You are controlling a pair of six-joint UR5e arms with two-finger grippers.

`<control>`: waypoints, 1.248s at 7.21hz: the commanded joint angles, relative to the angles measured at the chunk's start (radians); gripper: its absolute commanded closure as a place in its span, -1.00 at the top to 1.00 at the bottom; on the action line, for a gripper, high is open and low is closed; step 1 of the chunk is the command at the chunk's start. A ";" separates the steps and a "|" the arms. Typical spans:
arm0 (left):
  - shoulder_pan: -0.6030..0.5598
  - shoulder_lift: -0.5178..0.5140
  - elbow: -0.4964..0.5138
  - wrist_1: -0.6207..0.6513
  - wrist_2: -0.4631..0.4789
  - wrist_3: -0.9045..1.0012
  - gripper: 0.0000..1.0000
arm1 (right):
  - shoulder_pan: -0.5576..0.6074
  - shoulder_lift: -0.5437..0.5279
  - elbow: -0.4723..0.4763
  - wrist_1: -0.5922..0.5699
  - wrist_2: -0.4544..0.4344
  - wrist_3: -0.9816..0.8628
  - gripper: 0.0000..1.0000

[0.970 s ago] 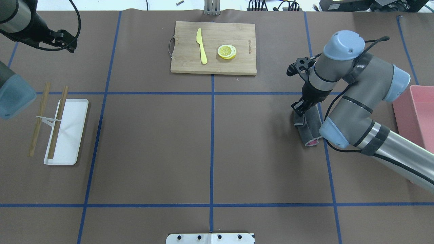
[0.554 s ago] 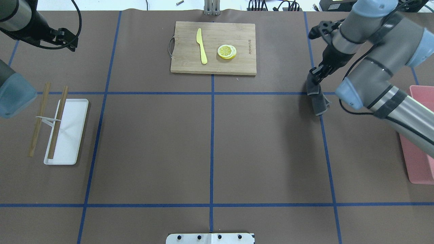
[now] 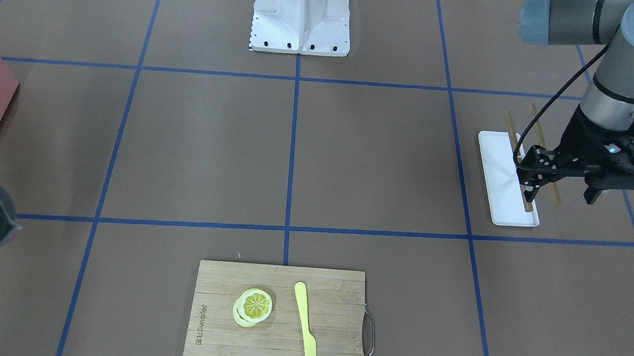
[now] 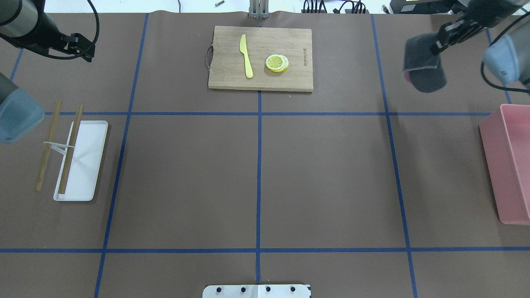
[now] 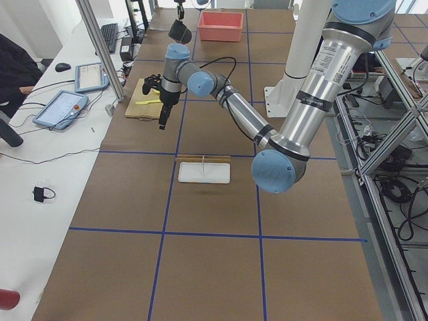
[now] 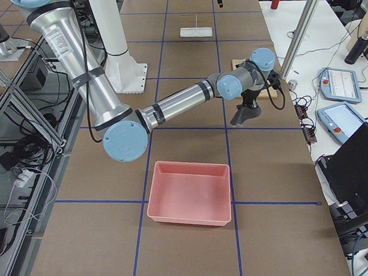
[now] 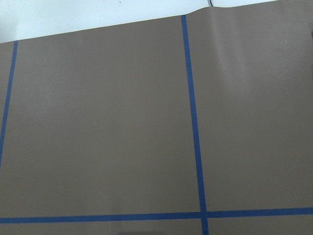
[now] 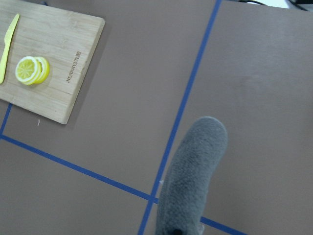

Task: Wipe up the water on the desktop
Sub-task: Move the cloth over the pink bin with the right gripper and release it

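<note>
Brown counter (image 4: 186, 174) with a blue tape grid, flat under everything in view. My right fingers (image 4: 438, 41) pinch a grey cloth (image 4: 424, 66) by its upper edge. It hangs clear of the counter over the far right corner, a bit of pink showing at one side. My left fingers (image 3: 560, 188) are spread, holding nothing, raised over the far left part. Bamboo board (image 4: 261, 58) at far centre, with a yellow knife (image 4: 246, 56) beside lemon slices (image 4: 277, 63). White tray (image 4: 89, 165) to my left, two brown sticks at its edge. Pink bin (image 4: 511, 165) at my right
</note>
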 commanded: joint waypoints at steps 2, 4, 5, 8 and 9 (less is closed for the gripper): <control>-0.001 0.006 -0.002 0.001 -0.002 0.000 0.97 | 0.167 -0.335 0.190 -0.017 -0.053 -0.241 -1.00; -0.001 0.009 -0.002 0.000 -0.002 -0.003 0.97 | 0.167 -0.439 0.318 -0.239 -0.193 -0.455 -1.00; -0.001 0.010 -0.003 0.000 -0.002 -0.005 0.97 | 0.152 -0.435 0.436 -0.496 -0.339 -0.570 -1.00; -0.001 0.012 0.000 0.000 -0.002 -0.003 0.97 | 0.150 -0.456 0.410 -0.620 -0.400 -0.635 -1.00; -0.001 0.012 0.001 0.000 -0.002 -0.003 0.97 | 0.150 -0.459 0.397 -0.620 -0.404 -0.679 -0.24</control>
